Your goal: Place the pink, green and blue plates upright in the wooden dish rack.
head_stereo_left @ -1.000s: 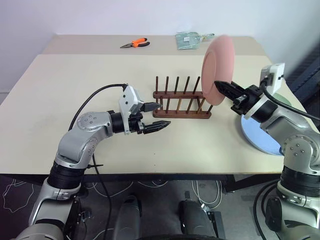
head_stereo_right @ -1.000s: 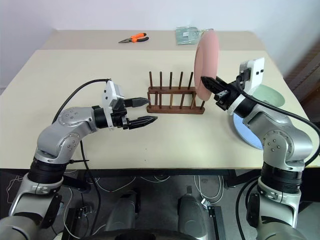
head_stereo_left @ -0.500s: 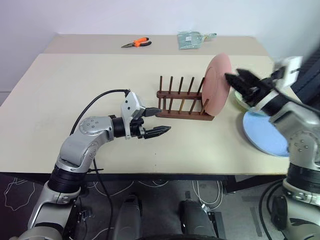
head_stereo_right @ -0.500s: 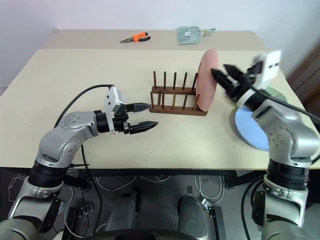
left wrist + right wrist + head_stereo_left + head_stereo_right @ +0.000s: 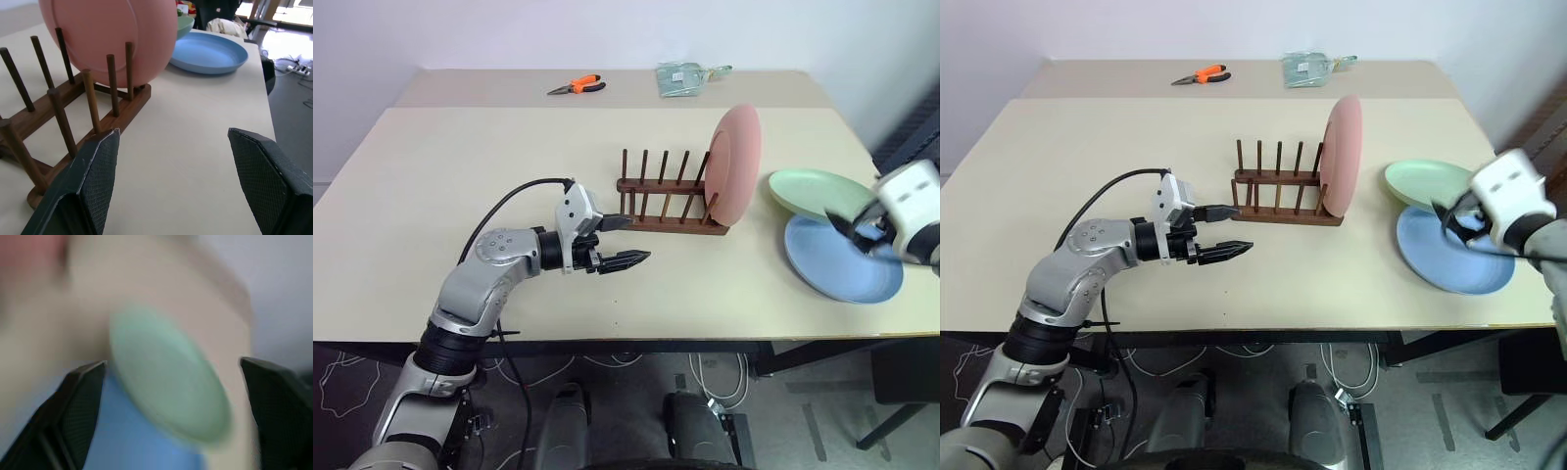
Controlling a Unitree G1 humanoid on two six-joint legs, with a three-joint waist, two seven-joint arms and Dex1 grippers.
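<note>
Overall, the worktop (image 5: pixel 460 196) was a pale beige, matte surface, with a second beige surface butted against its far edge. A plain light wall stood behind it, and a dark floor with loose cables showed below the near edge. On the far surface lay orange-handled pliers (image 5: pixel 578 85) and, to their right, a clear packet (image 5: pixel 683 77).

The wooden dish rack (image 5: pixel 668 201) stood near the middle of the worktop. It was dark brown, with two base rails and rows of thin upright pegs. The pink plate (image 5: pixel 733 164) stood upright at the rack's right end, lodged between pegs, its face turned toward the right. It was salmon pink, round and matte, with a shallow rim. In the left wrist view the pink plate rose behind two pegs on the near rail.

The green plate (image 5: pixel 818 191) lay slightly tilted on the worktop to the right of the rack, pale mint in colour. The blue plate (image 5: pixel 837 259) lay flat just nearer, with the green plate's rim overlapping its far edge.

The left tool (image 5: pixel 621 242) hovered above the worktop, pointing right toward the rack's left end, its two black fingers spread apart and holding nothing. The right tool (image 5: pixel 1457 217) was above the blue plate at the right edge of the worktop, jaws wide apart and empty.
</note>
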